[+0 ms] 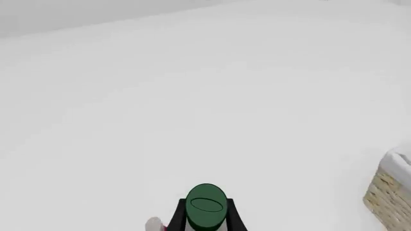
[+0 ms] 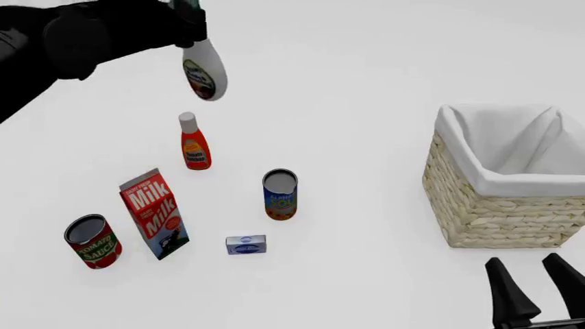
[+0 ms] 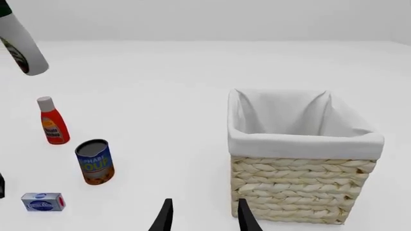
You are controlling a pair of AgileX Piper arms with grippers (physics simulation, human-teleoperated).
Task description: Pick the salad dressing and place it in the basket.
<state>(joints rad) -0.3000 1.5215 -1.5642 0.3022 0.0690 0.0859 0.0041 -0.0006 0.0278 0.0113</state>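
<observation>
The salad dressing point(image 2: 204, 72), a white curvy bottle with a dark green cap, hangs high above the table at the far left, held by its neck in my left gripper point(image 2: 190, 15). In the left wrist view its green cap point(image 1: 206, 206) sits between the black fingers. Its white body also shows in the right wrist view point(image 3: 20, 45). The basket point(image 2: 507, 179), woven wicker with a white lining, stands at the right, well apart from the bottle; it also shows in the right wrist view point(image 3: 301, 154). My right gripper point(image 2: 539, 288) is open and empty in front of the basket.
On the table left of centre stand a red bottle with a white cap point(image 2: 193, 142), a milk carton point(image 2: 153, 213), a tomato sauce can point(image 2: 92, 242), a blue can point(image 2: 279, 195) and a small blue-white box point(image 2: 246, 245).
</observation>
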